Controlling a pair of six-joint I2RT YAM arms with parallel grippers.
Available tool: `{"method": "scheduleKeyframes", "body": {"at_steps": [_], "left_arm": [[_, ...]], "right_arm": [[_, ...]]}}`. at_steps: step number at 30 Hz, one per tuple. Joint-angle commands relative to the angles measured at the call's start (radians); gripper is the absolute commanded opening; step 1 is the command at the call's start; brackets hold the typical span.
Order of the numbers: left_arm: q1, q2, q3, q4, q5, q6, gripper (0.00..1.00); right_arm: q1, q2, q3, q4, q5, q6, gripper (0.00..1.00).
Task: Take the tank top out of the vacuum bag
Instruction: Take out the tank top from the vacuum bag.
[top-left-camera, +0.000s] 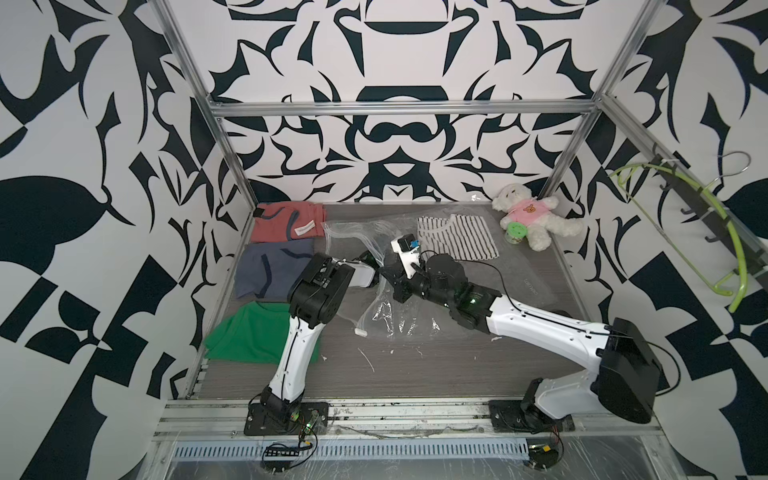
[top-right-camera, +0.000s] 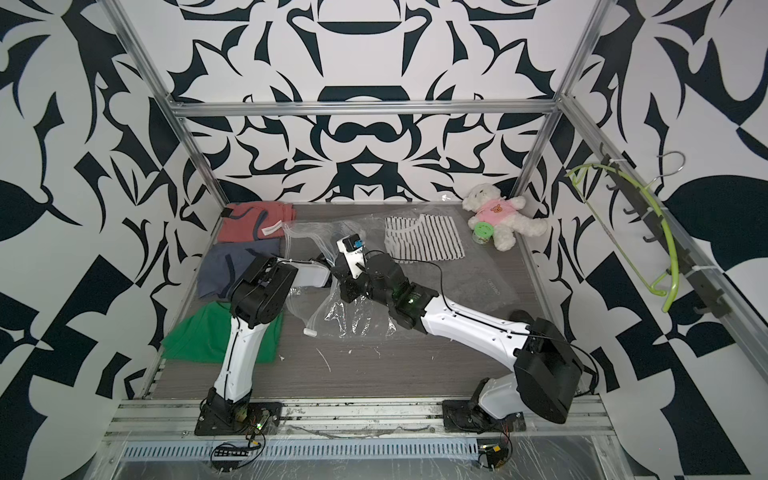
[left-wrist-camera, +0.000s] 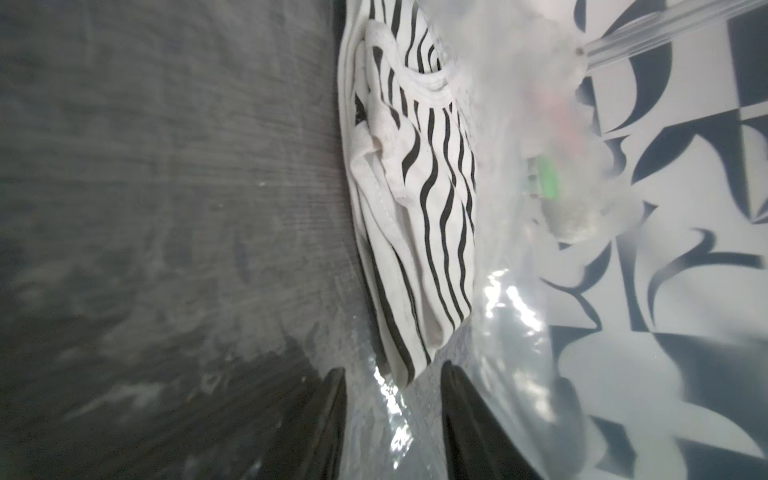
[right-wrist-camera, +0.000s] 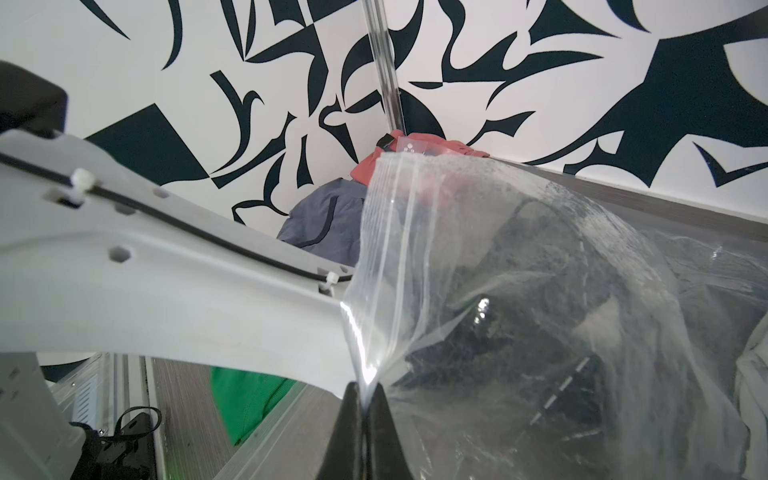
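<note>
Holding the vacuum bag (right-wrist-camera: 498, 249) open for reaching
The right gripper (right-wrist-camera: 363, 386) pinches its edge — left gripper (left-wrist-camera: 395, 370) parted, tank top (left-wrist-camera: 415, 187) just ahead.

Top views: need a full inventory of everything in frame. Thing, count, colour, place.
vacuum bag: 1, clear, crumpled, table centre
slider clip: 1, white, at the bag's near edge
tank top: 1, black-and-white striped, back centre-right; in or out of the bag unclear
folded garments: 3, red, blue-grey, green, along the table's left edge
teddy bear: 1, white with pink shirt, back right corner
jar: 1, green lid, against the bear
hanger: 1, lime green, right wall rack
table: 1, grey woodgrain
left arm: white and black; left jaws apart, bag film between
right arm: white and black; right jaws shut on the bag's edge
</note>
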Motion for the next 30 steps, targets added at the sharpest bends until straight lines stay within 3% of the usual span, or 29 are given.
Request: {"method": "scheduleKeyframes", "body": {"at_steps": [1, 8, 15, 19, 30], "left_arm": [[-0.011, 0.045, 0.057, -0.018, 0.031, -0.006, 0.45], [-0.027, 0.099, 0.103, -0.015, 0.035, -0.038, 0.5], [-0.041, 0.132, 0.163, -0.058, 0.023, -0.039, 0.54], [-0.042, 0.153, 0.193, -0.078, 0.021, -0.04, 0.58], [-0.051, 0.194, 0.264, -0.153, 0.03, -0.055, 0.55]], "right_arm": [[0.005, -0.022, 0.002, 0.096, -0.037, 0.007, 0.0], [0.004, -0.03, -0.005, 0.121, -0.092, 0.009, 0.0], [0.006, -0.026, -0.028, 0.215, -0.239, 0.05, 0.0], [0.009, -0.027, -0.032, 0.216, -0.235, 0.046, 0.0], [0.007, -0.014, -0.031, 0.222, -0.237, 0.047, 0.0]]}}
